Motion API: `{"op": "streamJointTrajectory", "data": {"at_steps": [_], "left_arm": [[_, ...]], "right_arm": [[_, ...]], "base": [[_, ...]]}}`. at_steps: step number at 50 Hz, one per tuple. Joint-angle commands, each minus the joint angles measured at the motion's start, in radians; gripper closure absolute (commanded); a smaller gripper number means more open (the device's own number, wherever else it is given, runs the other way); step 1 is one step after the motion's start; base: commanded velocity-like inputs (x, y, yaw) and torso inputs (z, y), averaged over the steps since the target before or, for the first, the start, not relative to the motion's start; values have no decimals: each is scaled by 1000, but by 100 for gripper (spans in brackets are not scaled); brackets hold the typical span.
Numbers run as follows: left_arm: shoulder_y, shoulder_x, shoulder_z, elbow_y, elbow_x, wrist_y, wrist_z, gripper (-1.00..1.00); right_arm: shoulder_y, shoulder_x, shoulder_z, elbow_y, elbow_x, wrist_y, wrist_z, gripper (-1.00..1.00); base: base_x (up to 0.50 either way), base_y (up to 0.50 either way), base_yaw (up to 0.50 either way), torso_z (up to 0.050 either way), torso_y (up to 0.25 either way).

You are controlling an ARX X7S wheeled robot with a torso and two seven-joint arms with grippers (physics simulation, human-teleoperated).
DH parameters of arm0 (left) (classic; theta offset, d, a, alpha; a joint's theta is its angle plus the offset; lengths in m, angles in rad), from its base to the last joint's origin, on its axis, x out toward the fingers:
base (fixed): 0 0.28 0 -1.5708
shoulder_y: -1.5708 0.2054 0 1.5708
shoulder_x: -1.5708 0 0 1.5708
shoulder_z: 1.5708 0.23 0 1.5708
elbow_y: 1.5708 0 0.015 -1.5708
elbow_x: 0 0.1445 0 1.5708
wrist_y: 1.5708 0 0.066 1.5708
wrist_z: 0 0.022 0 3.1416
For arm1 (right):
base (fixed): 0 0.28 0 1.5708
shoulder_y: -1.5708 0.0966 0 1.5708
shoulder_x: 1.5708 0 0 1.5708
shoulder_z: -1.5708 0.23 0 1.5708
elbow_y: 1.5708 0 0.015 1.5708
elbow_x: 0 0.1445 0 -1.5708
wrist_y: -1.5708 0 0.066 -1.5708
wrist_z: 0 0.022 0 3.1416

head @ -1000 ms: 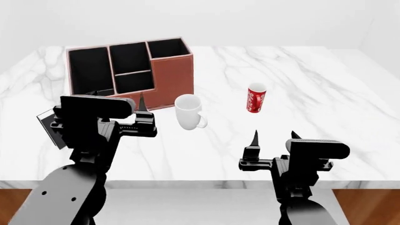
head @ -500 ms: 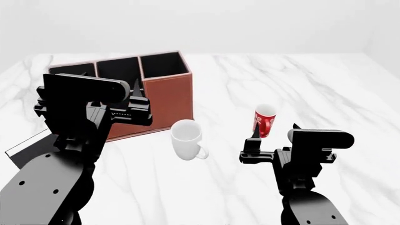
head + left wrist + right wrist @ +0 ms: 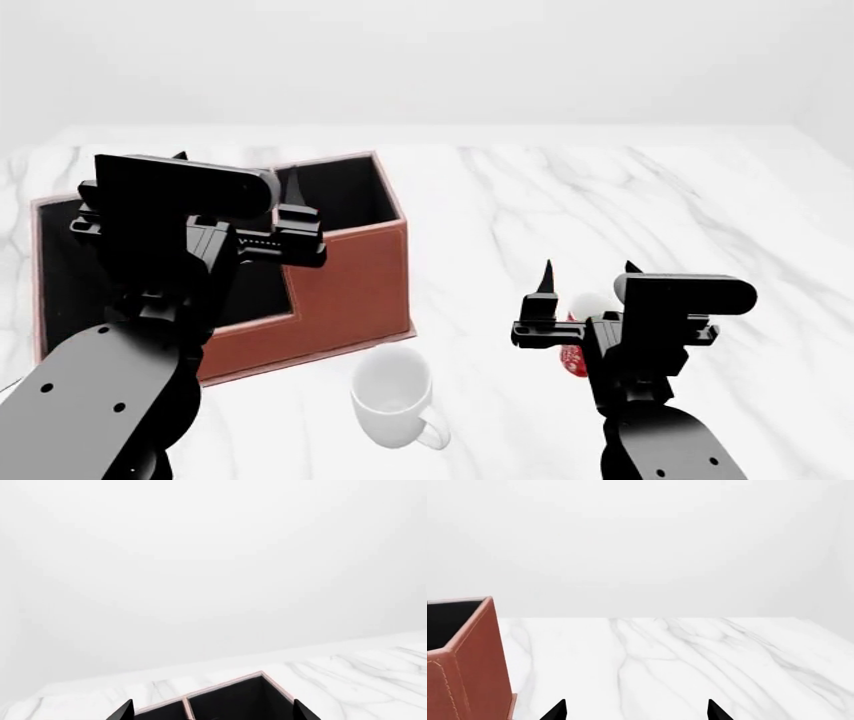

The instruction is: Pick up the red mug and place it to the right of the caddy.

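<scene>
The red mug (image 3: 573, 362) stands on the marble table, mostly hidden behind my right gripper (image 3: 587, 275); only a strip of its red side and its white rim show. The right gripper is open and empty, held above the mug. The right wrist view does not show the mug, but shows the tips of the open right gripper (image 3: 635, 711). The caddy (image 3: 350, 290), reddish-brown with black compartments, stands to the left of the mug. My left gripper (image 3: 232, 170) is open and empty over the caddy. In the left wrist view the left gripper (image 3: 213, 711) frames the caddy's compartments (image 3: 227, 686).
A plain white mug (image 3: 391, 405) stands in front of the caddy's right corner, left of the red mug. The marble table (image 3: 667, 200) stretches to the right of and behind the caddy. The caddy's right wall also shows in the right wrist view (image 3: 474, 665).
The head view has moved forward and lower over the table. The caddy and both mugs have slid down the view, the red mug is now behind my right gripper, and the black book has left the view.
</scene>
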Motion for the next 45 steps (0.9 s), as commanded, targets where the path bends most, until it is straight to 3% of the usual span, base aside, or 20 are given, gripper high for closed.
{"op": "streamJointTrajectory", "data": {"at_steps": [1, 14, 28, 45], "left_arm": [[6, -4, 0, 2, -5, 5, -3, -100], [13, -13, 3, 5, -10, 6, -5, -100], [14, -18, 0, 13, -16, 2, -13, -100], [21, -24, -1, 15, -21, 7, -19, -100]], "right_arm": [[-8, 6, -3, 7, 12, -28, -7, -100], [-48, 23, 16, 0, 14, -39, 11, -100], [-312, 94, 67, -61, 11, -165, -16, -100], [-308, 87, 49, 64, -2, -217, -21, -100]], "base": [[500, 0, 0, 0, 0], [0, 0, 0, 0, 1], [0, 0, 0, 0, 0], [0, 0, 0, 0, 0]]}}
